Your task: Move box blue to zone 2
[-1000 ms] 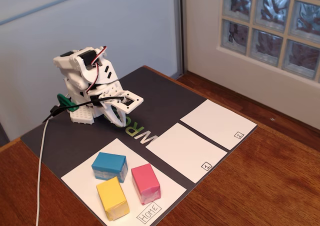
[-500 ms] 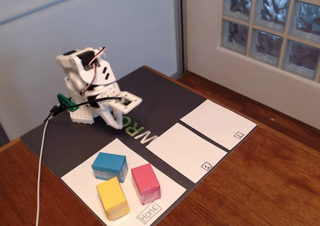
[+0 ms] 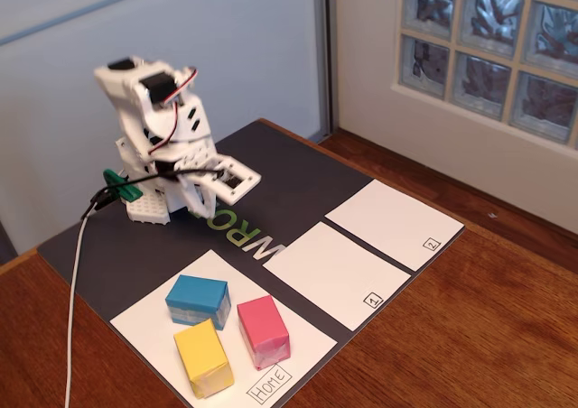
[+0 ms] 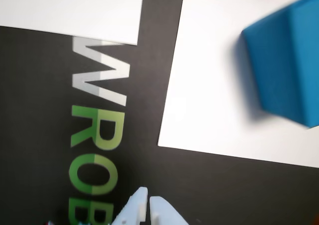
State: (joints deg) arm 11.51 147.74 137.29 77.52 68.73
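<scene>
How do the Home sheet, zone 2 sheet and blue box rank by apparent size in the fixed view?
1. Home sheet, largest.
2. zone 2, though farther away.
3. blue box, smallest.

Blue box (image 3: 198,300): bright blue top, paler light-blue sides; solid blue in the wrist view (image 4: 286,60). Yellow box (image 3: 203,357) at its 6 o'clock, pink box (image 3: 263,330) at its 4 o'clock, both plain, no pattern. All three on a white sheet (image 3: 144,322) with "Home" handwritten in a black-outlined label. Two more white sheets, each with a small black boxed digit: "1" (image 3: 325,273), "2" (image 3: 388,223). Mat (image 3: 289,178) is dark grey with lettering running white into green (image 4: 97,130). Arm (image 3: 158,128) white, black servo parts, red and black wires, green clamp (image 3: 120,187). Gripper (image 4: 148,201) tips white. Table (image 3: 488,318) reddish-brown wood.
</scene>
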